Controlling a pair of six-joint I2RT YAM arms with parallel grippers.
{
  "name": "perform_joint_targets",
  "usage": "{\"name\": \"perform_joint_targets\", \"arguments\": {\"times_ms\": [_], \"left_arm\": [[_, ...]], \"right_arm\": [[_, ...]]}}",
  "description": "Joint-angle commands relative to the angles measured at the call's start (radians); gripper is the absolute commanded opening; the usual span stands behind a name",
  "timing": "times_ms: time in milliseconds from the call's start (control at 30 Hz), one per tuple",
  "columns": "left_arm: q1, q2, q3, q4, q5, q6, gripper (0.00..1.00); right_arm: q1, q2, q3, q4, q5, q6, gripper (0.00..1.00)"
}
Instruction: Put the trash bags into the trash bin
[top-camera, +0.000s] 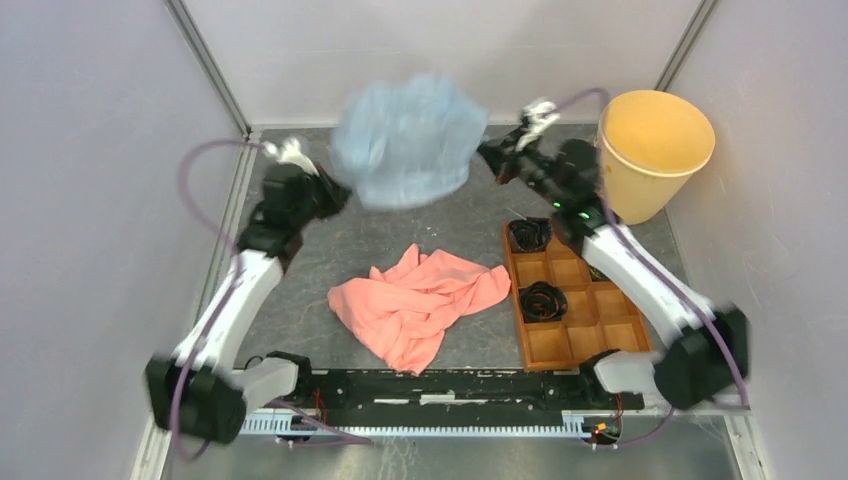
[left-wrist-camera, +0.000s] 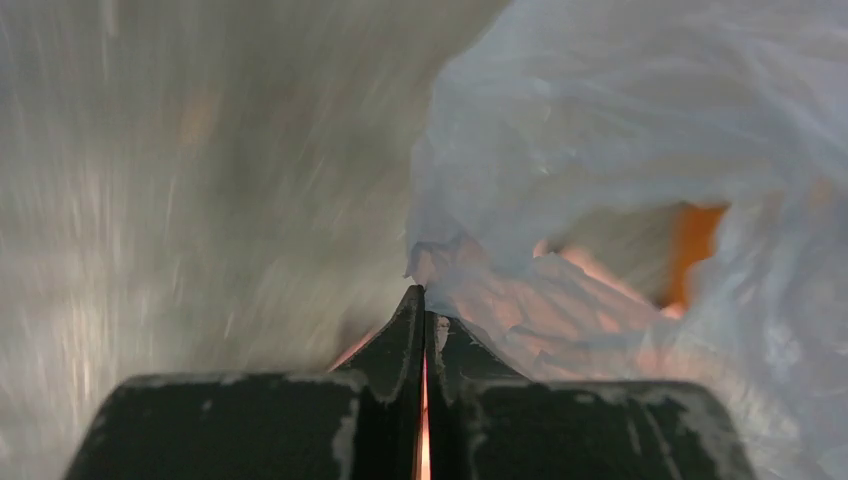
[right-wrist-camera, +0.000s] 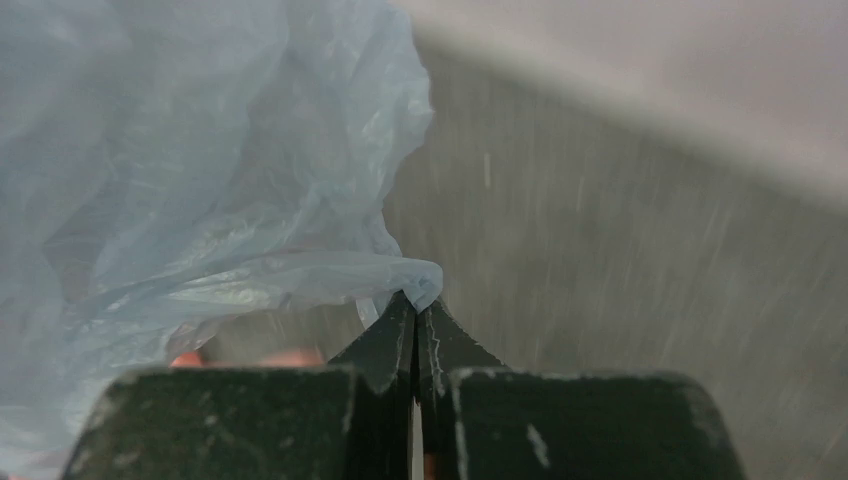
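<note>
The blue trash bag (top-camera: 405, 140) hangs spread and puffed between the two arms at the far middle of the table (top-camera: 330, 250), its outline soft with blur in the overhead view. The left gripper (left-wrist-camera: 422, 302) has its fingers (left-wrist-camera: 392, 350) pressed together on the bag's left edge, with a crumpled fold of thin blue film pinched right at the tips and only a hairline slit between them. The right gripper (right-wrist-camera: 414, 308) holds the bag's right edge the same way, fingers closed on a rolled lip of film at their very tips. Behind both sets of fingers the background is streaked and unreadable. The trash bin (top-camera: 655, 150) stands upright at the far right corner, mouth open upward. It is to the right of the bag with the right arm's wrist between them, and bag and bin do not touch. A pink bag (top-camera: 420, 300) lies crumpled on the middle of the table, nearer than the blue one and apart from it. A pinkish colour shows through the blue film in the left wrist view. Right of the pink bag sits a wooden tray (top-camera: 590, 320) of square compartments, beside the right arm. The pink bag's right tip reaches the tray's left edge, though I cannot tell whether they touch. Black rolls (top-camera: 543, 300) sit in two compartments of the tray's left column, one at the far end and one nearer
</note>
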Motion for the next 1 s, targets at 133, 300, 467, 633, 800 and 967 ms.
{"name": "perform_joint_targets", "arguments": {"times_ms": [133, 300, 467, 633, 800, 967], "left_arm": [[0.028, 0.023, 0.366, -0.177, 0.289, -0.031, 0.02], [0.026, 0.005, 0.765, -0.175, 0.364, -0.057, 0.02], [0.026, -0.099, 0.584, -0.114, 0.225, -0.094, 0.02], [0.029, -0.02, 0.139, -0.188, 0.13, -0.044, 0.02], [0.029, -0.075, -0.145, -0.025, 0.255, -0.109, 0.02], [0.021, -0.027, 0.207, -0.166, 0.293, -0.072, 0.02]], "right_arm": [[0.018, 0.095, 0.29, -0.388, 0.079, -0.039, 0.01], [0.068, 0.014, 0.625, -0.445, 0.067, -0.078, 0.01], [0.072, -0.202, 0.192, 0.008, 0.053, -0.038, 0.01], [0.068, -0.005, -0.072, -0.076, 0.156, -0.056, 0.0], [0.079, 0.027, -0.282, -0.043, 0.031, 0.029, 0.0], [0.091, -0.005, 0.086, -0.234, 0.045, 0.022, 0.0]]}}
